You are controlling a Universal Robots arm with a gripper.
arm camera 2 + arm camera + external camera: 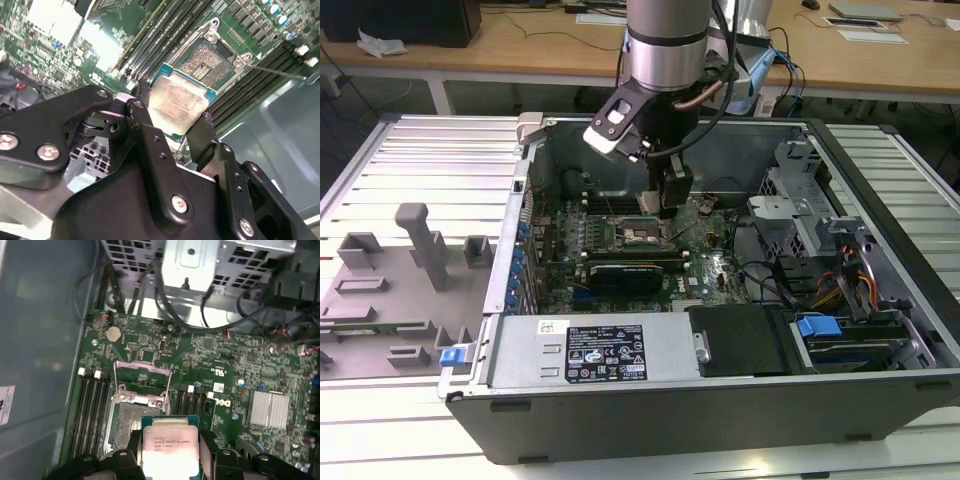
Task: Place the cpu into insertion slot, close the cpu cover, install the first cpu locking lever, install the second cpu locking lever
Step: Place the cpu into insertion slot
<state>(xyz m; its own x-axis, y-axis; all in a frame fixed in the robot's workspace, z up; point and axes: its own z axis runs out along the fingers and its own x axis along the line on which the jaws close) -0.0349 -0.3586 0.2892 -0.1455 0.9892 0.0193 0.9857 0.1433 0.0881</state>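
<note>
In the exterior view the arm reaches down into the open case (510, 300). The gripper (672, 205) hangs close over the green board (710, 262). The slot (640, 234) lies just below the fingertips, a little towards the exterior view's left, and the long black card (625, 271) lies beyond it on the near side. What the fingers hold is too small to tell from here. In the second wrist view the two black fingers (200, 137) are drawn in part-way and pinch the cpu (177, 102) by two opposite edges, its silvery top facing the camera. The slot (207, 60) sits just past the fingertips with its dark centre bare, and the chip is held apart from it, not seated. Memory slots (165, 37) run along both sides of the slot, and a thin lever (275, 71) stretches away from one of its corners. In the first wrist view the cpu (169, 445) again fills the gap between the fingers (207, 447). The slot (125, 425) shows just ahead of the fingertips, beside the chip's edge. The cover (142, 377) stands swung up beyond the slot, farther from the fingers. A coin cell (114, 333) lies well past the cover, and a ribbed heatsink (270, 407) sits well off to one finger's side.
</note>
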